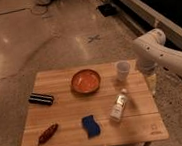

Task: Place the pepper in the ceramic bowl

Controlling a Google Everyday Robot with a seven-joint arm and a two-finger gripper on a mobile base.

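Pepper (47, 134), small, slim and dark red-brown, lay on the near left corner of a light wooden table (69, 113), tilted on a diagonal with its right end pointing further back. It sat well apart from the ceramic bowl (85, 81), which stood towards the back middle of the tabletop, glossy orange inside with a darker brown rim. A black ribbed bar (41, 98) lay by the left edge, between the pepper and the bowl's level. A blue sponge (90, 125) rested near the front edge, to the right of the pepper. A small pale bottle (119, 106) lay on its side right of the sponge, its cap end pointing towards the back. A clear plastic cup (123, 70) stood upright just right of the bowl, not touching it.

The robot's white arm (158, 48) reached in from the right. Its gripper (150, 79) hung downward at the table's right edge, near the cup and far from the pepper; whether it was wide or narrow could not be told, and it held nothing that could be seen. A dark grey cross mark (94, 38) showed on the polished floor (15, 42) beyond the table.
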